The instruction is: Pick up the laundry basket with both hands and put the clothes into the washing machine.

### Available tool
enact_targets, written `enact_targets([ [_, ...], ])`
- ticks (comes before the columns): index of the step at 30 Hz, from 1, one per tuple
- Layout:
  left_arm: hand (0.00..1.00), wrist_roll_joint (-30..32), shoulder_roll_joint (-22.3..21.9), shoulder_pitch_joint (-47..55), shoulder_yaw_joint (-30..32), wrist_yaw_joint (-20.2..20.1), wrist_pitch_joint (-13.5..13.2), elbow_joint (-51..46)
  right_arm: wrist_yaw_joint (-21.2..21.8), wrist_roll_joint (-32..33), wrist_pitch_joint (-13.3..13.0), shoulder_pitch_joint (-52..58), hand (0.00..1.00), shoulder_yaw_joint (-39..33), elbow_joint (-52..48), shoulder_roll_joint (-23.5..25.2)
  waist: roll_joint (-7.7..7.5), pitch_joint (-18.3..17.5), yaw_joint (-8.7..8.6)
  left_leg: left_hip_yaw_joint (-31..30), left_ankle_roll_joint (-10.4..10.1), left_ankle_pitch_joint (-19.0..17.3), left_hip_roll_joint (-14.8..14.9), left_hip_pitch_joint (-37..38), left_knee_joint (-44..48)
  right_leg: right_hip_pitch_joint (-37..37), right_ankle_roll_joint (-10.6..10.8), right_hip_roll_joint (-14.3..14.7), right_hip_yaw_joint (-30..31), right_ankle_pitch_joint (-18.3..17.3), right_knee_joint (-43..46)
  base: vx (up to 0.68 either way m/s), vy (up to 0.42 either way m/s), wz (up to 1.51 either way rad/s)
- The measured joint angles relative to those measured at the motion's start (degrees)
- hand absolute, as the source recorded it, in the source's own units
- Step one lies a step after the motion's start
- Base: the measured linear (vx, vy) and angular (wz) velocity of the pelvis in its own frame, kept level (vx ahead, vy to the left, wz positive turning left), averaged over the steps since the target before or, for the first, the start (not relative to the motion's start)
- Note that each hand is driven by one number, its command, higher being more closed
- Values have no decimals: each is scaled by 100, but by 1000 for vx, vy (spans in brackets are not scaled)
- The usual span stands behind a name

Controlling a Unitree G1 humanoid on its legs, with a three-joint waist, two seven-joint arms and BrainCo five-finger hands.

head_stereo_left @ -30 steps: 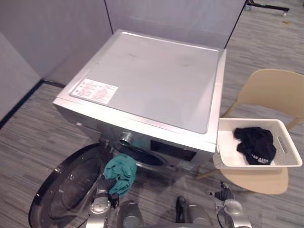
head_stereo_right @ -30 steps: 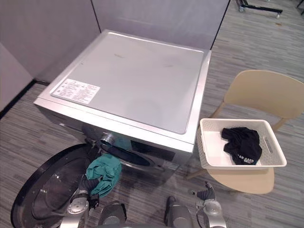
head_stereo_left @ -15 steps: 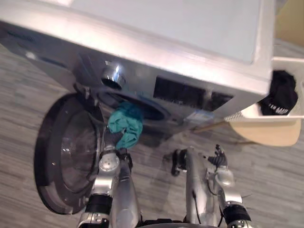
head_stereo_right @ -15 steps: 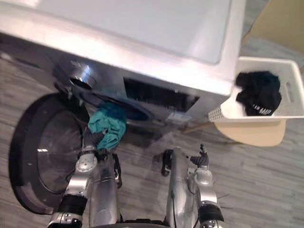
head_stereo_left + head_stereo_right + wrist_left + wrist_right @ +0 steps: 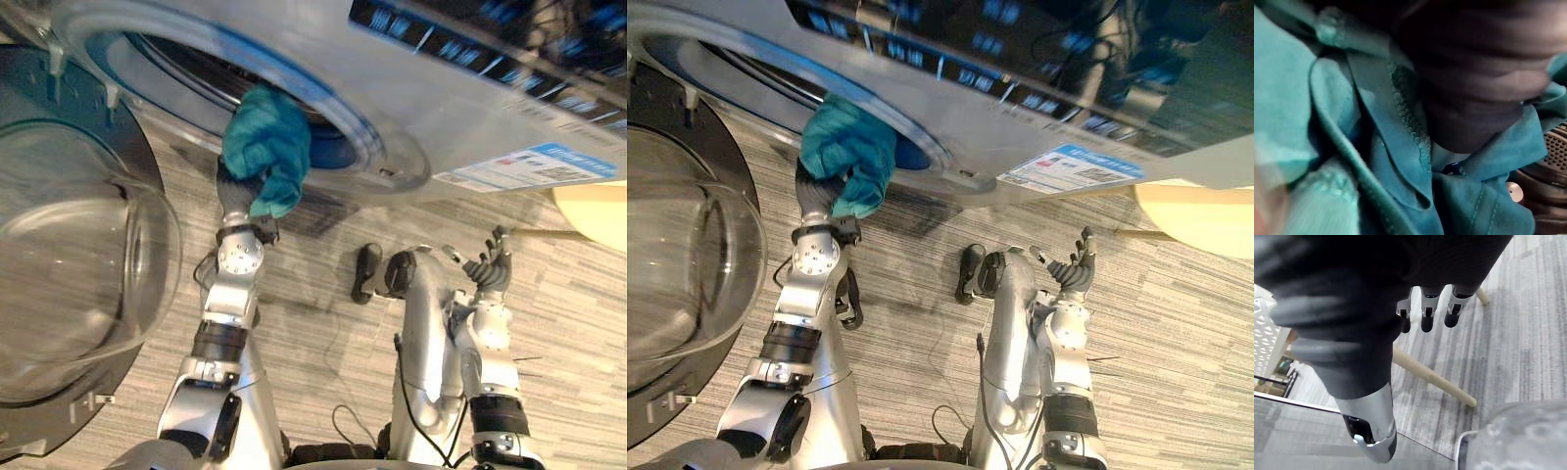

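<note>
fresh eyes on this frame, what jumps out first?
A bunched teal garment sits over the left hand, right at the open mouth of the washing machine. To the robot's left of it, the round glass door stands wide open. The right hand is raised above the floor in front of the machine, fingers spread and holding nothing.

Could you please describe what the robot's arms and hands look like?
The left arm and right arm are silver-grey rounded segments with black bands. A dark ribbed cover wraps the left hand; the right hand adds silver, dark-tipped fingers.
</note>
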Motion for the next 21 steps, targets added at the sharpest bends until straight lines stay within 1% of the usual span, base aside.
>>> enact_targets([
  [2, 100, 110, 171, -304, -104, 91, 15, -2, 7, -1, -22, 11, 0, 3, -69, 5, 0, 0, -60, -64, -14, 7, -32, -90, 53, -44, -4, 2, -28, -2, 39, -1, -11, 3],
  [3, 0, 230, 277, -535, -192, 140, 51, -1, 13, -1, -45, 11, 0, 3, -70, 1, -17, -1, -67, -80, -15, 6, -31, -118, 95, -64, -8, 3, -35, -5, 67, 0, 0, 0],
  [5, 0, 376, 410, -912, -319, 147, 103, 35, 22, -5, -87, 13, 0, 4, -64, -3, -28, 1, -69, -98, -15, 7, -33, -149, 122, -73, -8, 4, -45, -4, 77, 0, 0, 0],
  [7, 0, 567, 524, -1339, -377, 148, 112, 294, 34, -19, -132, 11, 0, 5, -45, -28, -61, 9, -72, -102, -14, 6, -33, -155, 145, -74, -8, 9, -42, -4, 85, 0, 0, 0],
  [8, 0, 631, 575, -1664, -422, 144, 139, 584, 41, -22, -135, -4, 0, 11, -35, -25, -92, 19, -81, -108, -14, 6, -34, -166, 155, -76, -8, 10, -44, -3, 86, 0, 0, 0],
  [11, 0, 790, 685, -2181, -422, 120, 399, 994, 95, -20, -150, -52, 0, 28, -11, 0, -110, 19, -144, -148, -14, 6, -37, -226, 168, -88, -8, 5, -91, -3, 69, 0, 0, 0],
  [12, 0, 993, 732, -2241, -416, 95, 499, 1030, 132, -20, -163, -63, 0, 50, -12, 1, -111, 18, -168, -159, -14, 6, -37, -240, 167, -91, -8, 3, -105, -4, 65, 0, 0, 0],
  [13, 0, 1113, 751, -2252, -415, 85, 535, 1046, 140, -20, -175, -66, 0, 57, -12, 0, -111, 18, -177, -160, -14, 6, -37, -243, 166, -93, -9, 2, -108, -4, 66, 32, -10, 0],
  [15, 0, 1423, 782, -2254, -409, -65, 660, 1153, 168, -20, -194, -65, 0, 56, -11, 1, -114, 17, -180, -162, -14, 6, -35, -243, 162, -93, -14, -4, -113, -7, 74, 33, -12, 1],
  [17, 0, 1545, 788, -2254, -401, -182, 720, 1262, 234, -20, -208, -64, 0, 54, 0, 1, -120, 14, -179, -161, -15, 6, -38, -238, 167, -90, -22, -11, -110, -5, 93, 13, -6, 2],
  [19, 0, 1789, 779, -2253, -354, -412, 787, 1391, 354, -20, -221, -64, 0, 52, 20, -1, -142, 15, -167, -162, -15, 8, -50, -192, 169, -44, -25, -37, -112, -16, 116, 21, -13, 5],
  [21, 0, 1873, 776, -2245, -349, -549, 822, 1554, 402, -20, -218, -55, 0, 50, 142, -1, -144, 14, -172, -184, -16, 9, -82, -71, 142, 102, -21, -100, -141, -61, 114, 11, -9, 16],
])
